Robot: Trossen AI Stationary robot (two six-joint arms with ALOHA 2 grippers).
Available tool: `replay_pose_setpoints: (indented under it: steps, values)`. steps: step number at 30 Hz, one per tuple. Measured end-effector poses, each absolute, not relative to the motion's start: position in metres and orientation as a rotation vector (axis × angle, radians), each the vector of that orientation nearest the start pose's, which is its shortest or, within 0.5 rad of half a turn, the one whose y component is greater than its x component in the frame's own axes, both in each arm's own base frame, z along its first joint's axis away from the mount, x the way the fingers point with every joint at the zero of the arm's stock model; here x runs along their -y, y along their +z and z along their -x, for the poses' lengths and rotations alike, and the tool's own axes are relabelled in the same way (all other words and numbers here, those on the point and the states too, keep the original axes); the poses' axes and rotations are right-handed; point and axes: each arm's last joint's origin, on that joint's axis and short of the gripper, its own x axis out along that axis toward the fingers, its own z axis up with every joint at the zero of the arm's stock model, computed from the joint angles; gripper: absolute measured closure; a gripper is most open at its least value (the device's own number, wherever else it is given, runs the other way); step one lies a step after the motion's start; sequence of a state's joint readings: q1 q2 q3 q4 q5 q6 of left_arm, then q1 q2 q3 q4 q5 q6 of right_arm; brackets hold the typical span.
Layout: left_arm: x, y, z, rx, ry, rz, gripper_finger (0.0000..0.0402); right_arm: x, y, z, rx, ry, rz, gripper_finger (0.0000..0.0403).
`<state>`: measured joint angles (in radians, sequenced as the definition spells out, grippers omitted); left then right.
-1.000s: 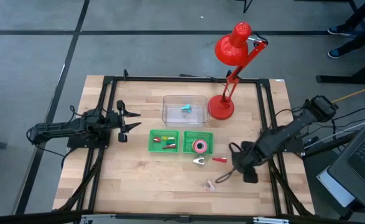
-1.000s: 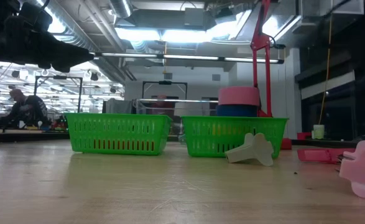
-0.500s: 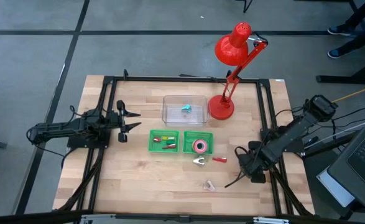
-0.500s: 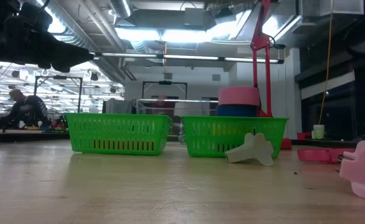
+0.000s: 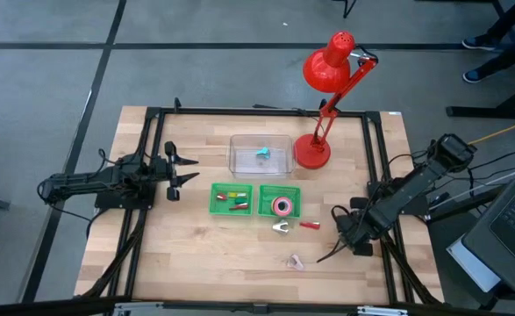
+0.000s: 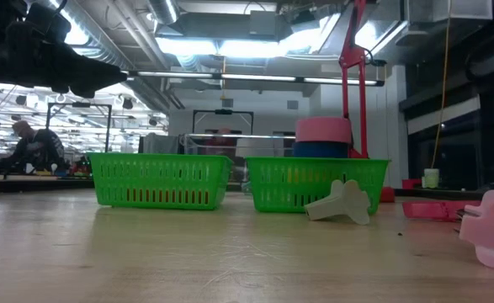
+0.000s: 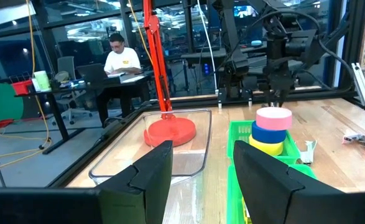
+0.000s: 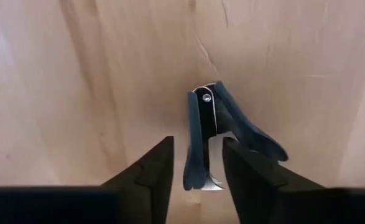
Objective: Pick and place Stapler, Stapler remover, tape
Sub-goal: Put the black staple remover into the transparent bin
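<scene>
My right gripper (image 5: pixel 345 235) is low over the table near its right edge and open (image 8: pixel 197 163). A blue staple remover (image 8: pixel 214 127) lies flat on the wood with one end between the fingers. A small red stapler (image 5: pixel 309 225), a beige staple remover (image 5: pixel 281 227) and a pink staple remover (image 5: pixel 296 261) lie on the table. Tape rolls (image 5: pixel 282 207) are stacked in the right green basket (image 5: pixel 280 190), pink (image 7: pixel 274 116) over blue over yellow. My left gripper (image 5: pixel 175 171) waits open at the left side. My right gripper has its open fingers on either side of the blue staple remover's end (image 8: pixel 193 177), reaching down at it from above. The remover lies flat on the table. I cannot tell whether either finger touches it.
A left green basket (image 5: pixel 231 199) holds small red and yellow items. A clear tray (image 5: pixel 261 154) with a blue-green thing and a red desk lamp (image 5: pixel 312 151) stand at the far side. A black frame runs along the table edges. A person (image 7: pixel 121 57) sits beyond the table.
My right gripper has shifted a little toward the table's right edge and down, then kept still. Nothing else has moved.
</scene>
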<state>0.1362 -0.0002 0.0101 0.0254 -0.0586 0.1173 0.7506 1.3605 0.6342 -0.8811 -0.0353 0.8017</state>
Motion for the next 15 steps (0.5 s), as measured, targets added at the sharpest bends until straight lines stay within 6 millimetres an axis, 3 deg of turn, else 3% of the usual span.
replay_pose_setpoints:
  steps: [11, 15]
  values:
    - [-0.0149, 0.1694, -0.0958, 0.024, 0.197, -0.118, 0.0233, -0.1283, 0.1412, -0.1348, -1.626, -0.032, -0.102, 0.0363]
    - [-0.0148, 0.1694, -0.0958, 0.024, 0.197, -0.118, 0.0233, -0.1308, 0.1452, -0.1370, -1.625, -0.021, -0.111, 0.0365]
